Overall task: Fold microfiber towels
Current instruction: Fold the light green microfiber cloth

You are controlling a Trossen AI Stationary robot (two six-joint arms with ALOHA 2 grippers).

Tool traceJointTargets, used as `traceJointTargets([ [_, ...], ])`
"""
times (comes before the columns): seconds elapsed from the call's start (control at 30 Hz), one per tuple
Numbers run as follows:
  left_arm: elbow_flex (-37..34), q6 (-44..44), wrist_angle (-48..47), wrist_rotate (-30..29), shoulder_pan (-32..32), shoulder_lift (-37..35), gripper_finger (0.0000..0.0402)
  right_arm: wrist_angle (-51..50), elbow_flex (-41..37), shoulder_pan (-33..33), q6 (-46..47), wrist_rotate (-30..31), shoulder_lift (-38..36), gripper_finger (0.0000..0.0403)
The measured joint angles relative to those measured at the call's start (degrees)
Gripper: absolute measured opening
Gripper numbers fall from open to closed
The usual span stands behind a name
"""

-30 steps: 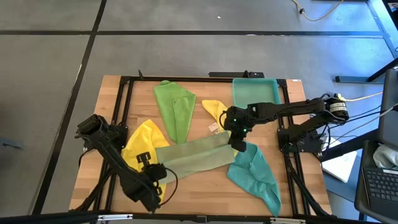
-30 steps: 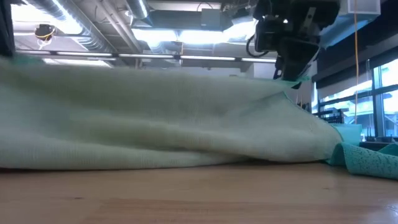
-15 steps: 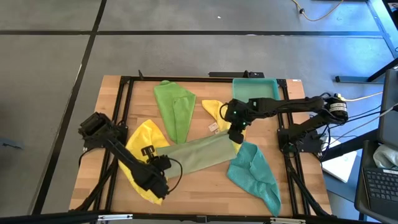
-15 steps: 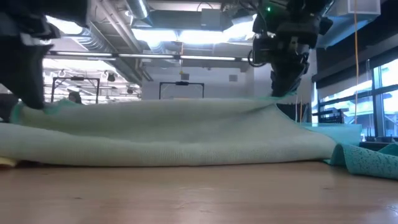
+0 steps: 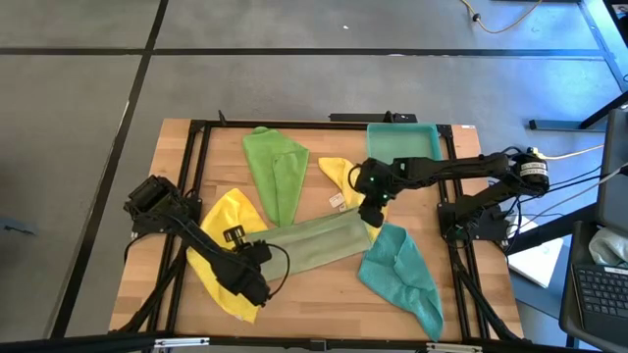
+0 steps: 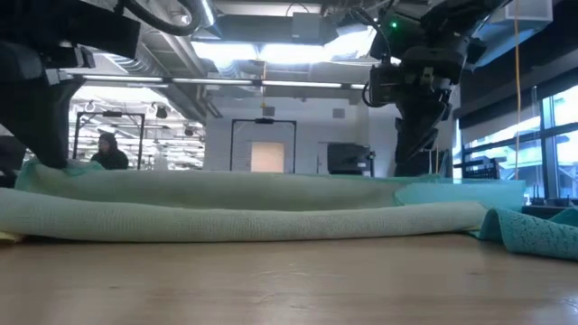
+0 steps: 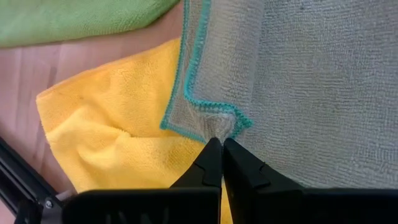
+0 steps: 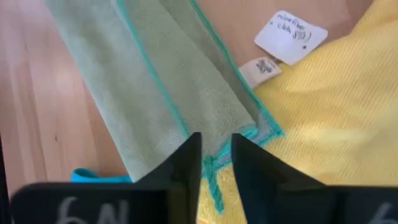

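The right claw (image 5: 371, 211) has just spread and dropped its corner, so the olive towel (image 5: 312, 243) lies folded on the counter (image 5: 324, 294), the left claw (image 5: 253, 263) still pinching its end.

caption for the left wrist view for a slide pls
Left gripper shut on the teal-edged corner of the pale olive-green microfiber towel, over a yellow microfiber towel.

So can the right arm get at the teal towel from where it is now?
Probably yes: the teal towel lies uncovered beside the right gripper, whose fingers have just parted over the olive towel. The left gripper pinches the olive towel's far corner.
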Motion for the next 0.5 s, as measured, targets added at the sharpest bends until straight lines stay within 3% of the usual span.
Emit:
traceJointTargets([
  [0.23,0.0,0.0,-1.1,0.0,-0.8,0.0,0.0030,0.8,0.0,0.0,0.1,0.5,0.0,0.0156],
  [0.5,0.0,-0.1,-5.8,-3.2,0.5,0.0,0.0063,-1.2,0.0,0.0,2.9,-1.6,0.0,0.0165],
])
